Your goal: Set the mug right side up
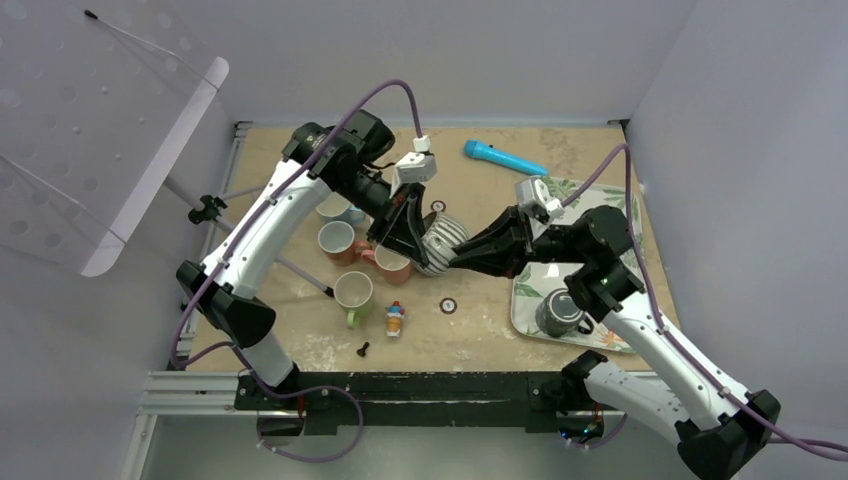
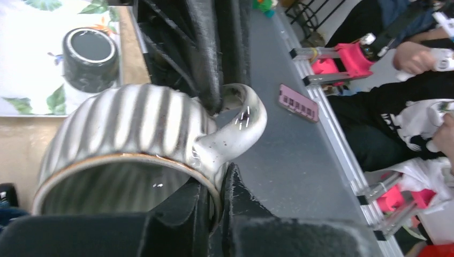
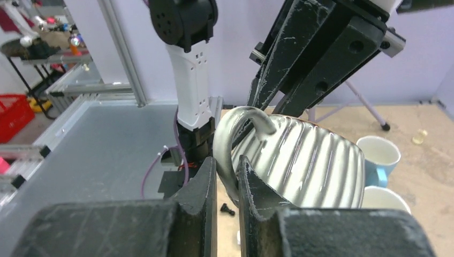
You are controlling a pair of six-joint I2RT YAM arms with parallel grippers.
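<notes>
The striped mug (image 1: 441, 238) lies on its side between the two claws, apparently lifted off the worktop (image 1: 480, 330). The right claw (image 3: 227, 170) is clamped across the handle (image 3: 250, 113), which steadies the body against swinging. The left claw (image 2: 217, 184) pinches the rim wall just beside that handle, one finger inside the mouth. This is probably so it can take over and tip the opening upward.

Your top camera sits high behind the near edge, looking down and toward 12 o'clock over the whole table (image 1: 500, 190). Your left wrist camera is pressed close to the mug (image 2: 134, 123), with the tray (image 2: 32, 53) at 10 o'clock. Your right wrist camera, equally close, shares that mug.
</notes>
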